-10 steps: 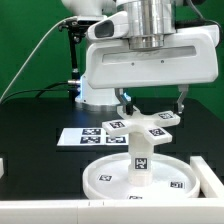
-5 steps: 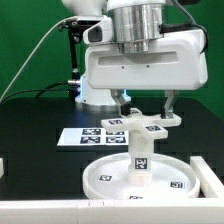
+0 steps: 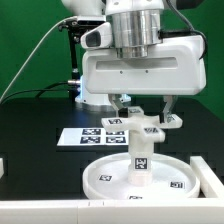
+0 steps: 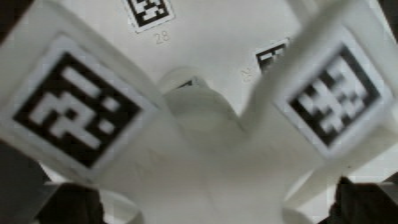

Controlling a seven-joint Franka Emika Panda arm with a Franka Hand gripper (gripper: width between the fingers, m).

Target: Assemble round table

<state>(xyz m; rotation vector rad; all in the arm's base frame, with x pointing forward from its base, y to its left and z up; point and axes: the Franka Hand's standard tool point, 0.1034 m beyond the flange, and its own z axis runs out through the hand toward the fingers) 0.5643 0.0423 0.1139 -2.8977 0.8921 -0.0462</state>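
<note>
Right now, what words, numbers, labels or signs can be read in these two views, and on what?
No readable words.
Black-white square tags, no text: on the foot, leg, disc and marker board.
Small print by a tag in the wrist view: 28.

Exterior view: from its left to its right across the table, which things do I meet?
marker board → leg → white piece at the right edge; the disc and foot overlap these, so I omit them.
</note>
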